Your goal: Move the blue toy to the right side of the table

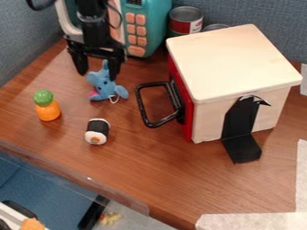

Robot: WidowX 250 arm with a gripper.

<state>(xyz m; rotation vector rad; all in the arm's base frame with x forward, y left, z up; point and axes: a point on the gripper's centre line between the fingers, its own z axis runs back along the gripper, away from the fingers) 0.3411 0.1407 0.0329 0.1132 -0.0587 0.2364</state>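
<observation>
Gripper (98,74) hangs over blue toy (105,89)
Fingers stand wide apart around the toy's upper end, a sushi piece (97,131) nearby

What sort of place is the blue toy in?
It looks like a pretend kitchen on a table, maybe for trying out a robot. You can see what seems a toy microwave with buttons, a food can and a toy sushi roll.

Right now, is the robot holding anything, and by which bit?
Nothing is held: the gripper is open at the blue toy, not closed on it.
</observation>
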